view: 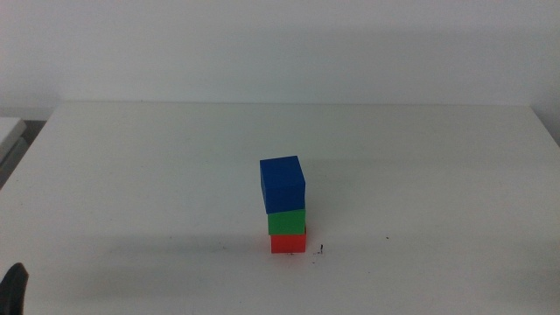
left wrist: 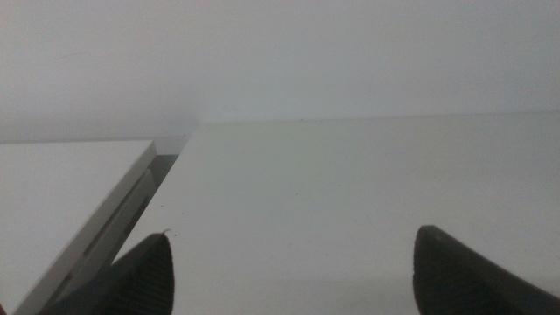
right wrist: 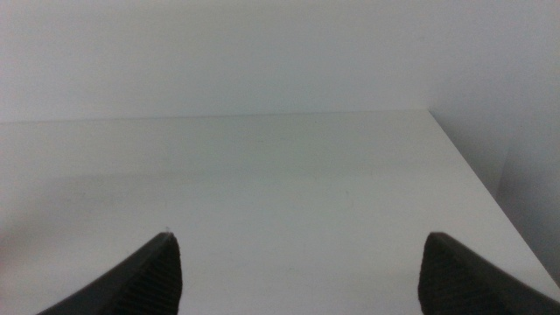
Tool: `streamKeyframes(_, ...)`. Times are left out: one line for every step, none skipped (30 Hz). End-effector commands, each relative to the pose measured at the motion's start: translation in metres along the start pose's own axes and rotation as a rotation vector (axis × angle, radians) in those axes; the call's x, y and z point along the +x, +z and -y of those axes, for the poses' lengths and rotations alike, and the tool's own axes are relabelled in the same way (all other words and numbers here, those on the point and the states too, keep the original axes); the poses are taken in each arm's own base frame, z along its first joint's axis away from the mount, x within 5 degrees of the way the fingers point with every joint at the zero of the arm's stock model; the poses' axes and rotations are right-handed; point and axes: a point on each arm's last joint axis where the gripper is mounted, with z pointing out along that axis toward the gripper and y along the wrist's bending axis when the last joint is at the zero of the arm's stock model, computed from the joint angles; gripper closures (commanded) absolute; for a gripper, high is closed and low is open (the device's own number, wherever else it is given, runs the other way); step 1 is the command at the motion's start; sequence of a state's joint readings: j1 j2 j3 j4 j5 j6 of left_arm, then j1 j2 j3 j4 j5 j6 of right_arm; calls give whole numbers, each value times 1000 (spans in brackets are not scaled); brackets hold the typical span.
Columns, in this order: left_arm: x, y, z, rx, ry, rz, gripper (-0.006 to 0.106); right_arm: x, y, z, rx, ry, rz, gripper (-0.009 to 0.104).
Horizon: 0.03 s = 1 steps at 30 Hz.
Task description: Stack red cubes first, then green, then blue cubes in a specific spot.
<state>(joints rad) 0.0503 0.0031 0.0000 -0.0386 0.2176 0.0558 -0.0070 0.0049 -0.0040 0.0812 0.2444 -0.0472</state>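
Observation:
In the middle view three cubes stand in one tower near the table's front centre. The red cube [view: 288, 242] is at the bottom, the green cube [view: 287, 220] sits on it, and the blue cube [view: 282, 184] is on top, shifted slightly left. Tiny black scribble marks [view: 320, 250] lie on the white tabletop right beside the red cube. My left gripper [left wrist: 293, 276] is open and empty; part of it shows at the middle view's bottom left corner [view: 13, 289]. My right gripper [right wrist: 297, 276] is open and empty, out of the middle view. Neither wrist view shows the cubes.
The white table [view: 131, 175] has its back edge against a pale wall. A second white surface [left wrist: 61, 192] lies beyond the table's left edge, with a dark gap between them. The right edge of the table [right wrist: 490, 192] shows in the right wrist view.

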Motion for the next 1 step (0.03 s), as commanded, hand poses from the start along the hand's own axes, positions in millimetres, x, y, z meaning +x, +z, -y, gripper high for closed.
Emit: streamKeyframes(-2,0,0,5,-2,20,7,0,0,0,6,-10,12,2)
